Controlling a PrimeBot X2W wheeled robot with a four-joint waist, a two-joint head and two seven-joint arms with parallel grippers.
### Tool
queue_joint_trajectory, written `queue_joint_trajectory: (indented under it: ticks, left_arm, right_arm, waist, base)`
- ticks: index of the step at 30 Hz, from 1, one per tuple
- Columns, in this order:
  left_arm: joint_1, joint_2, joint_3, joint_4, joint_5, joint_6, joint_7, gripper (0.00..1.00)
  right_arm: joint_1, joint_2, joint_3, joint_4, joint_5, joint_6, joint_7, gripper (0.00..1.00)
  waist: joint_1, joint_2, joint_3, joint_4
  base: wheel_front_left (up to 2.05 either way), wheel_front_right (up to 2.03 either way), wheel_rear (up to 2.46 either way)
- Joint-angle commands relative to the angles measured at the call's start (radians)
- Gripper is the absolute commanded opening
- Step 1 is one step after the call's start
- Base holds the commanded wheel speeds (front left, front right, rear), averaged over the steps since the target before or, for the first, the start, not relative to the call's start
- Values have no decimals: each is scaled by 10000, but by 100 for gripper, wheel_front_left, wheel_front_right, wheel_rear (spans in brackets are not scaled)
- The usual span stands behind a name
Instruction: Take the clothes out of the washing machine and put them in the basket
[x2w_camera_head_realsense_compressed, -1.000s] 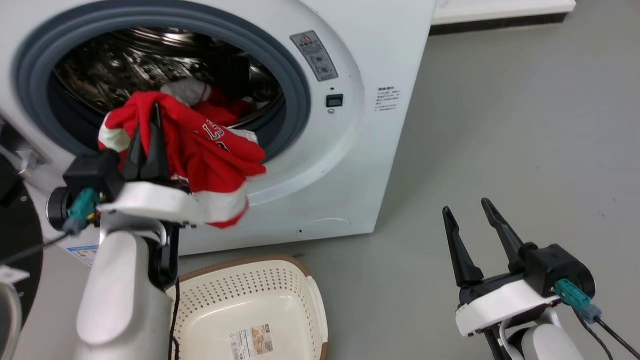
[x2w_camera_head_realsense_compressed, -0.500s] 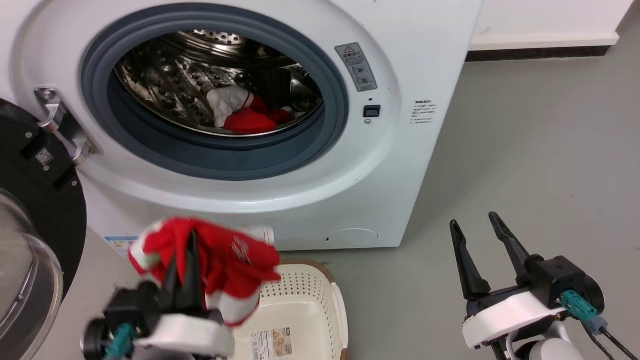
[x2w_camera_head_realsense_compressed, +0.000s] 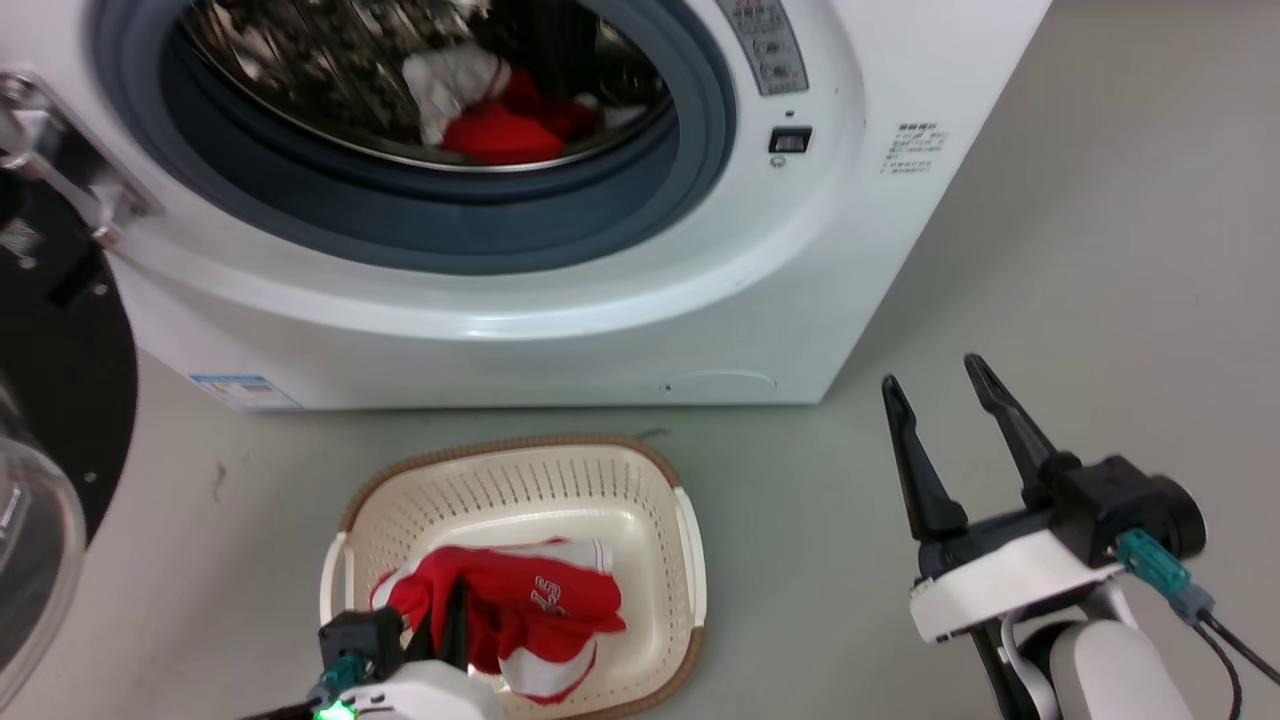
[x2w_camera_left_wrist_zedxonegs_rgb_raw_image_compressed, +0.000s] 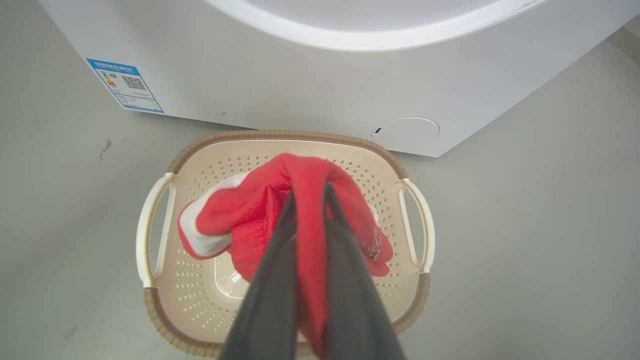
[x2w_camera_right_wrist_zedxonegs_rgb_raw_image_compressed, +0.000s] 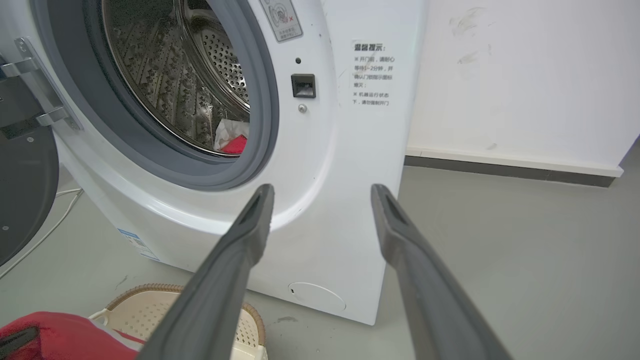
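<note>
The left claw is clamped on a fold of the red garment, its two dark fingers pressed together with cloth running between them. The garment hangs over the middle of the basket. A white-trimmed lobe droops toward nine o'clock of the fingers and the printed part toward four o'clock. Whether the lowest cloth touches the basket's bottom I cannot tell.

To drop it well, I judge, the fingers should part fully while centred inside the brown rim, then lift straight away (a fold draped over a finger could ride back up).

In the head view, at three o'clock of the basket, the right claw hovers above the grey floor with its fingers apart, gripping nothing. At twelve o'clock stands the washing machine, with more red and white clothes lying low in its drum, so the task looks only partly done.
</note>
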Motion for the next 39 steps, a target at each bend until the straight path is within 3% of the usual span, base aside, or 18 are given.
queue_joint_trajectory:
  ticks: [1, 8, 16, 28, 29, 31, 32, 39]
  left_arm:
    - [-396, -8, -26, 387, -45, -38, -92, 0]
    - [-2674, -12, -97, 3566, -359, -247, -161, 0]
    - [-4902, 99, 48, 6528, -583, -148, -406, 0]
    - [-5962, 419, 299, 8418, -968, -120, -250, 0]
    - [-5924, 417, 288, 8469, -976, -162, -169, 24]
    - [-5806, 409, 276, 8541, -1036, -227, -112, 46]
    - [-5751, 397, 247, 8563, -1021, -251, -133, 100]
    - [-5161, 143, 56, 8574, -1058, -588, -641, 100]
  right_arm:
    - [-247, 1, 59, -35, -21, -7, -42, 100]
    - [-932, 3, 113, 102, 123, -7, -304, 100]
    - [-1650, 1, 224, 259, 535, -7, -662, 100]
    - [-2238, 3, 214, 674, 868, -7, -1011, 100]
    - [-2233, 3, 195, 732, 858, -7, -1021, 100]
    - [-2220, 3, 152, 833, 793, -7, -1035, 100]
    - [-2198, 3, 138, 877, 752, -7, -1032, 100]
    - [-1650, 0, -41, 1208, 377, -7, -1041, 100]
  waist:
    - [0, 0, 633, -206]
    - [0, 0, 1763, -785]
    - [0, 0, 3036, -1354]
    - [0, 0, 3999, -1870]
    - [0, 0, 3946, -1852]
    - [0, 0, 3743, -1792]
    - [0, 0, 3614, -1758]
    - [0, 0, 1993, -1357]
  base:
    - [0, 0, 0]
    - [0, 0, 0]
    - [0, 0, 0]
    - [0, 0, 0]
    - [0, 0, 0]
    - [0, 0, 0]
    - [0, 0, 0]
    - [0, 0, 0]
